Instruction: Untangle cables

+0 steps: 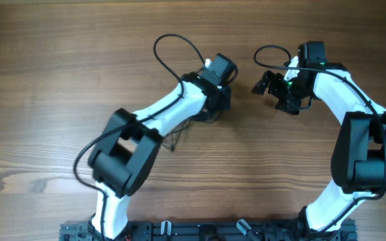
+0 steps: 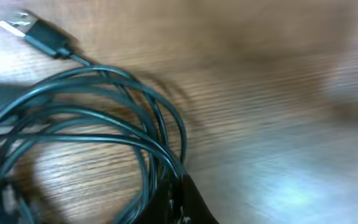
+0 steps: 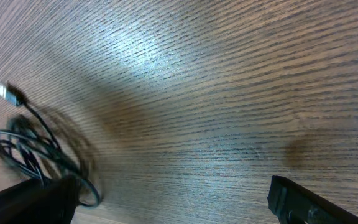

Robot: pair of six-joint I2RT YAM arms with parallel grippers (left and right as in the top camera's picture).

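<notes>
The cables (image 2: 86, 124) are thin black cords in a bundle of loose loops on the wooden table, with a USB plug (image 2: 30, 28) sticking out at the upper left. My left gripper (image 2: 185, 202) is shut on the bundle's edge. From overhead the left gripper (image 1: 212, 108) is mostly hidden under its wrist, and a few cable strands (image 1: 175, 138) show beside the arm. My right gripper (image 1: 268, 84) is open and empty, just right of the left one. In the right wrist view its fingers (image 3: 166, 199) frame bare table, with the cables (image 3: 33, 152) by the left finger.
The thicker black arm wires (image 1: 268, 49) arc over the table behind the left wrist (image 1: 173, 43) and the right wrist. The wooden table (image 1: 59, 80) stretches out on all sides. The arm bases stand at the front edge (image 1: 213, 231).
</notes>
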